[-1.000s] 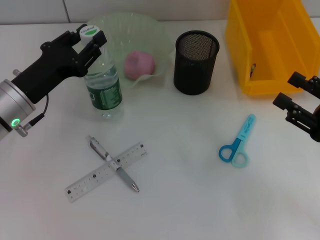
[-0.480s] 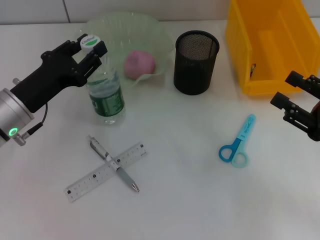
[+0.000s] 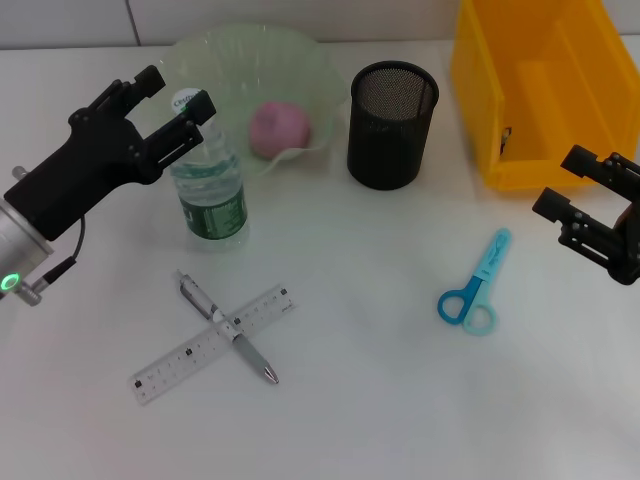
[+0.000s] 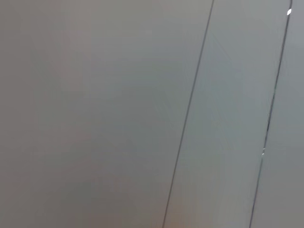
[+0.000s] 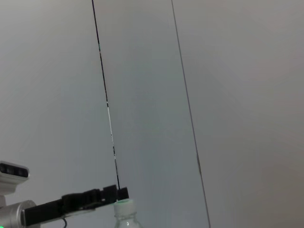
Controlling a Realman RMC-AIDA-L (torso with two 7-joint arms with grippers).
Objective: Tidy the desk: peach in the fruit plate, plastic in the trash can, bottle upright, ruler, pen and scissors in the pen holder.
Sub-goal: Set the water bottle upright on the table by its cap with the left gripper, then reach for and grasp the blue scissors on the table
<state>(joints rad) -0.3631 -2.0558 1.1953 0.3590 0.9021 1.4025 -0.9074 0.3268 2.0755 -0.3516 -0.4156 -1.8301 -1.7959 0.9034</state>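
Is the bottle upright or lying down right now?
Upright. The bottle stands on its base with the cap on top; the open left gripper straddles the cap without clamping it.

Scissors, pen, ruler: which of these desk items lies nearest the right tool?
The blue scissors, lying alone just beside the open right tool. The pen and ruler lie crossed far away.

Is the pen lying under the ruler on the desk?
No, in the head view the pen lies across the top of the ruler, the two making a cross on the desk.

Black tools — silver wrist, green LED.
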